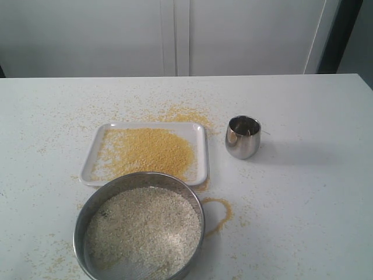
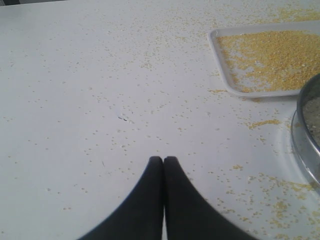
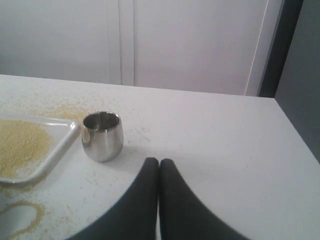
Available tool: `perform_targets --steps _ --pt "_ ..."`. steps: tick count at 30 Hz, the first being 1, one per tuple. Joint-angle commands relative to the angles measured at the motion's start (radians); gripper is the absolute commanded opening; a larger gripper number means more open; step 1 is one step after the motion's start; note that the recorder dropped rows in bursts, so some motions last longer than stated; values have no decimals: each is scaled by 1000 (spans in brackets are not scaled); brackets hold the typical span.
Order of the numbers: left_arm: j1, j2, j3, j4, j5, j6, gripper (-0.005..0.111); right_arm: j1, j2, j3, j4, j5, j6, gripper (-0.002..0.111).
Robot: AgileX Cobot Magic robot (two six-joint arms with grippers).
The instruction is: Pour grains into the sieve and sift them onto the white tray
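Exterior view, nearest first: the sieve (image 1: 140, 177) rests on the table just before the white tray (image 1: 88, 160), apparently set aside with sifting done — off-white grains (image 1: 143, 227) fill its mesh, fine yellow granules (image 1: 148, 151) heap on the tray. Beyond, a steel cup (image 1: 242, 137) stands upright. Left gripper (image 2: 163, 159) and right gripper (image 3: 159, 161) — both pinched shut, empty.

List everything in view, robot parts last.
white tray: one, white, mid-table
yellow granules: one heap, yellow, on the tray
sieve: one, steel, in front of the tray
off-white grains: one layer, off-white, inside the sieve
spilled granules: scattered, yellow, around tray and sieve
steel cup: one, silver, upright, right of the tray
table: one, white, under everything
left pincer: one, black, shut, above the table
right pincer: one, black, shut, high above the table
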Motion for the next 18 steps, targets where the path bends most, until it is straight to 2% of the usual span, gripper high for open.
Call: perform_targets --steps 1,9,18 --pt "4 -5 4 -11 1 0 0 4 -45 75 0 -23 0 0" --pt "4 -5 4 -11 1 0 0 4 -53 165 -2 -52 0 0" --pt "4 -5 4 -11 1 0 0 4 -53 165 -7 -31 -36 0"
